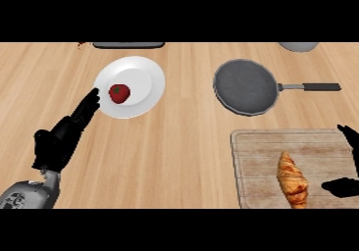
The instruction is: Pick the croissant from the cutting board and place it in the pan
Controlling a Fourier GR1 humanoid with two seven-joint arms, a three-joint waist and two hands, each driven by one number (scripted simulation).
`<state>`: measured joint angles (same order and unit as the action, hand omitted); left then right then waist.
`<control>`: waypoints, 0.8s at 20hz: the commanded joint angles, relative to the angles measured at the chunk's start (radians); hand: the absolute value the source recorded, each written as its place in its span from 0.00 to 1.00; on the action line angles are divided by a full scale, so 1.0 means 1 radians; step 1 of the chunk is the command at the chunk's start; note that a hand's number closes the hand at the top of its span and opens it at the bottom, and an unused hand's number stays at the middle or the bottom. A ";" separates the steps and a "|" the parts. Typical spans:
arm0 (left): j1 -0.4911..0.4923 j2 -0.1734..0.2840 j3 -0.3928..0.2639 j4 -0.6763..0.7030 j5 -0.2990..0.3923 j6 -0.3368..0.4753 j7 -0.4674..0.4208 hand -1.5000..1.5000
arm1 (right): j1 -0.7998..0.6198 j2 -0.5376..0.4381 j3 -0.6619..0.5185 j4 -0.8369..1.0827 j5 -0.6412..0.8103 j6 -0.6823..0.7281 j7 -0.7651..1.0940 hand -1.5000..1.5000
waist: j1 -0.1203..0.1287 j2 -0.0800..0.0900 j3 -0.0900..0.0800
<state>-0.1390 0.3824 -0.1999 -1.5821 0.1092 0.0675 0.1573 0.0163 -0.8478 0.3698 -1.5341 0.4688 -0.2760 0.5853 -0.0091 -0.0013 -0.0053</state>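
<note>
I judge this as the approach step: nothing is picked up yet. The golden-brown flaky croissant [293,180] lies lengthwise on the pale wooden cutting board [255,147] at the lower right of the frame, its tip pointing up the picture and its broad end at the board's bottom edge. The round dark grey pan with a straight black handle [245,87] sits above the board, upper right of centre, bare inside, handle pointing to the right edge.

My right robot hand [350,184] comes in at the far right edge, just beside the croissant but apart from it. I see its fingers up along the edge and its thumb jutting toward the pastry lower down, so it stands wide and holds nothing. Part of it is cut off by the frame.

My left robot hand [63,135] rests at the left of the frame over the light wooden desk [175,147], fingers straight, tips at the rim of a white round plate [142,73] bearing a small red fruit [119,93]. It holds nothing.

The next move, as I judge it, calls for sliding the right robot hand leftward over the croissant, closing round its middle, lifting, then carrying it up the frame to the pan.
</note>
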 commanded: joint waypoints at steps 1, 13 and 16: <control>-0.001 0.001 -0.007 0.012 -0.007 -0.022 -0.013 0.50 | -0.082 -0.042 0.070 -0.087 0.056 0.216 0.272 0.00 | 0.024 0.002 0.000; -0.054 -0.031 -0.010 0.045 -0.016 -0.024 0.003 0.50 | -0.328 0.187 0.191 -0.036 -0.235 0.736 0.772 0.00 | 0.038 0.006 0.001; -0.036 -0.004 0.012 -0.011 0.008 -0.040 0.042 0.50 | -0.365 0.248 0.245 0.028 -0.215 0.718 0.820 0.00 | 0.049 0.003 0.003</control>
<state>-0.1850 0.3620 -0.2066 -1.5677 0.1062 0.0359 0.1792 -0.2798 -0.6915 0.5654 -1.5377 0.2715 0.3161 1.1284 0.0380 0.0050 -0.0035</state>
